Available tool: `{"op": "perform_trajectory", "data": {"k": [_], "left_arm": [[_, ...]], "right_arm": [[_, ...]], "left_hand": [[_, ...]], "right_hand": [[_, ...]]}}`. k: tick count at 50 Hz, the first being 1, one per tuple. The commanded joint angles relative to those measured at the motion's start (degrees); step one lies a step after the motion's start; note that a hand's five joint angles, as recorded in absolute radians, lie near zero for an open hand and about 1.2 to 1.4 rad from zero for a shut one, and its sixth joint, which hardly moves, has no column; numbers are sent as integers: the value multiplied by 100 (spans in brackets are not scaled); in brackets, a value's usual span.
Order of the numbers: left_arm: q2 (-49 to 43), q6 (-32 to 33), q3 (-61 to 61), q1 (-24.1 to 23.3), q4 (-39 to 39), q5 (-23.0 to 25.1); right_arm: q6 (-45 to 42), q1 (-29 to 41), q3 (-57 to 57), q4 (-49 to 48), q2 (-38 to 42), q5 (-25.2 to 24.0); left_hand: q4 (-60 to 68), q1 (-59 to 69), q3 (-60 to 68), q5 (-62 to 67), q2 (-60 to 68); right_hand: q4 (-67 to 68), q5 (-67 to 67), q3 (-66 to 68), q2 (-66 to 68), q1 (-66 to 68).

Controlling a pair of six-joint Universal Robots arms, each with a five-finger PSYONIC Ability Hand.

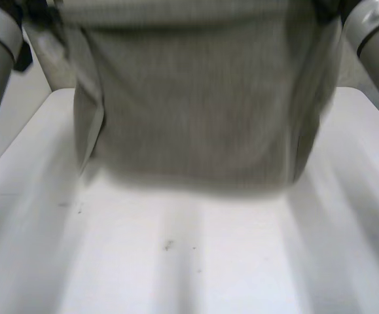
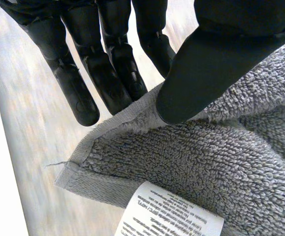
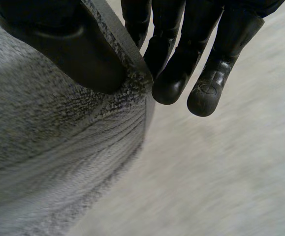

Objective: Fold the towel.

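One towel (image 1: 196, 111), held up off the surface (image 1: 176, 261), hanging spread between both arms, probably to keep it flat and lay it down square for the fold. Pinched at one top corner by left robot hand (image 2: 211, 69), thumb against straight fingers, beside one white label (image 2: 169, 214). Pinched at the other top corner by right robot hand (image 3: 63, 46), same thumb-to-fingers grip. Two robot hands, both clamped on cloth.

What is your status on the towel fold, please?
Left hand pinching towel corner by the label. Right hand pinching a hemmed edge. Towel held up, hanging over the table. Only faint marks beneath.
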Motion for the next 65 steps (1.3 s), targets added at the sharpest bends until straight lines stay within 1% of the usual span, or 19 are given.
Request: {"op": "perform_trajectory", "data": {"k": [1, 4, 9, 11, 13, 14, 15, 17, 18, 23, 25, 30, 31, 32, 33, 37, 39, 51, 65], "left_arm": [[-16, -282, 31, -9, 592, -140], [28, -255, -296, -17, 592, -131], [370, -238, -2050, 0, 680, -70], [414, -238, -2516, 9, 698, -52], [424, -238, -2955, 18, 724, -52], [415, -220, -3395, 18, 750, -43], [415, -220, -3399, 18, 751, -43], [328, -72, -4143, 9, 873, -52], [327, -71, -4146, 9, 874, -52], [-33, 692, -5129, 9, 1400, -61], [-77, 876, -5261, 9, 1532, -70], [-25, 1159, -5403, 18, 1744, -87], [19, 1160, -5394, 53, 1744, -96], [19, 1160, -5394, 53, 1744, -96], [72, 1151, -5394, 62, 1753, -96], [204, 1125, -5394, 106, 1770, -113], [221, 1116, -5403, 114, 1770, -114], [388, 1107, -5552, 378, 1753, -96], [432, 1116, -5605, 501, 1753, -70]], "right_arm": [[577, -11, 877, -536, -539, 7], [569, -11, 1465, -88, -768, -36], [560, -3, 2084, 512, -874, -63], [534, -3, 2827, 1011, -866, -212], [525, -3, 3213, 1082, -840, -317], [516, -3, 3644, 1031, -804, -466], [516, -3, 3648, 1030, -804, -467], [498, -3, 4043, 890, -725, -634], [490, -3, 4383, 690, -577, -756], [463, -3, 5081, -33, -83, -854], [490, -3, 5247, -331, 109, -854], [586, -72, 5300, -429, 101, -828], [621, -90, 5309, -437, 58, -828], [621, -90, 5309, -438, 57, -828], [674, -108, 5327, -446, 5, -819], [841, -178, 5415, -464, -154, -828], [1095, -309, 5458, -455, -198, -793], [1913, -741, 5661, -393, -171, -739], [2045, -820, 5670, -403, -154, -713]], "left_hand": [[1017, 1171, 1022, 1125, 1018], [1017, 1171, 1022, 1125, 1018], [1017, 1171, 1022, 1125, 1018], [1017, 1171, 1022, 1125, 1018], [1017, 1171, 1022, 1125, 1018], [1017, 1171, 1022, 1125, 1018], [1017, 1171, 1022, 1125, 1018], [1017, 1171, 1022, 1125, 1018], [1017, 1171, 1022, 1125, 1018], [1017, 1171, 1022, 1125, 1018], [1017, 1171, 1022, 1125, 1018], [1017, 1171, 1022, 1125, 1018], [1017, 1171, 1022, 1125, 1018], [1017, 1171, 1022, 1125, 1018], [1017, 1171, 1022, 1125, 1018], [1017, 1171, 1022, 1125, 1018], [1017, 1171, 1022, 1125, 1018], [1017, 1171, 1022, 1125, 1018], [1017, 1171, 1022, 1125, 1018]], "right_hand": [[325, 259, 336, 363, 333], [325, 259, 336, 363, 333], [325, 259, 336, 363, 333], [325, 259, 336, 363, 333], [325, 259, 336, 363, 333], [325, 259, 336, 363, 333], [325, 259, 336, 363, 333], [325, 259, 336, 363, 333], [325, 259, 336, 363, 333], [325, 259, 336, 363, 333], [325, 259, 336, 363, 333], [325, 259, 336, 363, 333], [-235, -301, -224, -197, -228], [-241, -307, -230, -203, -233], [-1040, -1106, -1029, -1002, -1033], [-1754, -1821, -1744, -1716, -1747], [-2658, -2724, -2648, -2620, -2651], [-2966, -3032, -2955, -2928, -2958], [-2899, -2965, -2888, -2861, -2892]]}}
